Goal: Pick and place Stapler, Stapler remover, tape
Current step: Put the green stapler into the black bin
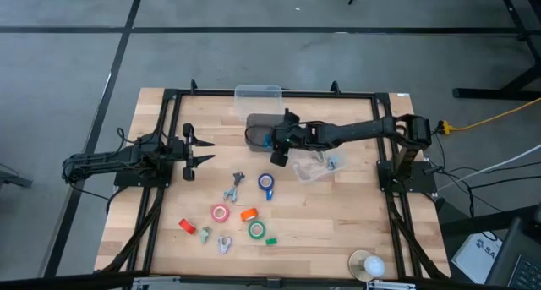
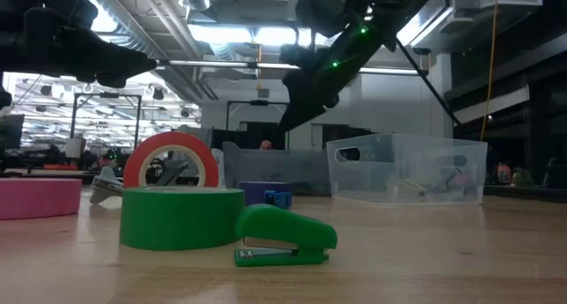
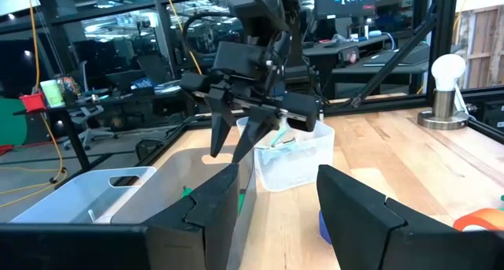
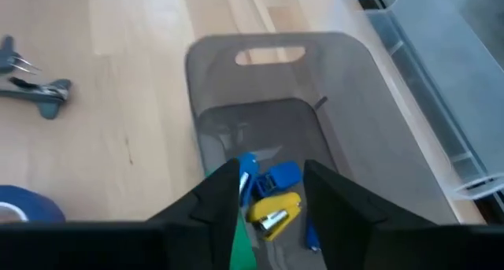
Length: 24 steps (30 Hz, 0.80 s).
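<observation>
A: Look at the right jaws (image 4: 272,193). They stand apart over the grey bin (image 4: 236,105), gripping nothing.

B: And under them?

A: In the bottom of that bin lie a yellow stapler (image 4: 275,211) and a blue stapler (image 4: 277,176), touching each other. The green piece beside them I cannot make out.

B: The left jaws (image 1: 193,151)?

A: Apart too, empty, hanging over the left side of the counter (image 1: 338,239), well away from everything.

B: What is near the grey bin?

A: A clear bin (image 1: 319,166) just beside it, to the right from above, with a few small things inside; I cannot tell what they are. Another clear bin (image 1: 258,93) sits at the counter's far edge.

B: Where is the tape?

A: Loose on the counter. The blue tape (image 1: 266,183) lies below the grey bin, the pink tape (image 1: 221,213) nearer the front, the green tape (image 1: 256,231) to its right, with a green stapler (image 1: 270,240) just beside it.

B: What else?

A: An orange tape roll between the pink and green rolls, a red stapler (image 1: 187,227) farther left.

B: The removers?

A: Four grey staple removers: one (image 1: 240,179) left of the blue tape, one (image 1: 229,194) just below that, one (image 1: 205,233) by the red stapler, one (image 1: 224,244) at the front.

B: And that white thing?

A: A white bulb (image 1: 368,265) at the front right corner.
</observation>
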### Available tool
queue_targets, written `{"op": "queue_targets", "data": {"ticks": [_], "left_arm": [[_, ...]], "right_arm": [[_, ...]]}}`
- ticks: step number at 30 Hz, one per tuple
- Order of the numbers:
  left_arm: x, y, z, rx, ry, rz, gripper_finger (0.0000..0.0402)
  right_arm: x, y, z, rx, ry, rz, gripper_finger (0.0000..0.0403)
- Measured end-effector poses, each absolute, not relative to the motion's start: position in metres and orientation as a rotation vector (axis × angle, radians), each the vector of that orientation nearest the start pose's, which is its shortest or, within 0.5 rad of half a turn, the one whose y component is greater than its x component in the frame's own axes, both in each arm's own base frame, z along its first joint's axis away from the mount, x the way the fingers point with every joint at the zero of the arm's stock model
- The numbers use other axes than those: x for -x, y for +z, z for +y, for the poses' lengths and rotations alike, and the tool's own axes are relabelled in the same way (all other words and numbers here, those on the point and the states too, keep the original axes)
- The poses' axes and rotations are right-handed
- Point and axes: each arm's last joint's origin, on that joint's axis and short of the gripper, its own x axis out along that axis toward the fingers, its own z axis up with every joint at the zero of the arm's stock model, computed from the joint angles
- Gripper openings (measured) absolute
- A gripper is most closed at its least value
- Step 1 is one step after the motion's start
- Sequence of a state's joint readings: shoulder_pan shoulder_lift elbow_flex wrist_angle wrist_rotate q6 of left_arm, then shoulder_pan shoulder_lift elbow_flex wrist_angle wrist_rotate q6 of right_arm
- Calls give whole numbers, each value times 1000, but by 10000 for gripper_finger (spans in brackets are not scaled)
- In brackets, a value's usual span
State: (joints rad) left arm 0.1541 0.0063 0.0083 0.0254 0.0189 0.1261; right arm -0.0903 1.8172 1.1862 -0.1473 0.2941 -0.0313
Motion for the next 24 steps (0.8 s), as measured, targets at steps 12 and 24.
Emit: {"op": "queue_targets", "data": {"ticks": [12,24], "left_arm": [[-96,168,14,-128,137,-19,169],[-96,168,14,-128,137,-19,169]], "right_arm": [[-393,204,3,194,-227,671,174],[-391,208,58,225,-98,608,168]]}}
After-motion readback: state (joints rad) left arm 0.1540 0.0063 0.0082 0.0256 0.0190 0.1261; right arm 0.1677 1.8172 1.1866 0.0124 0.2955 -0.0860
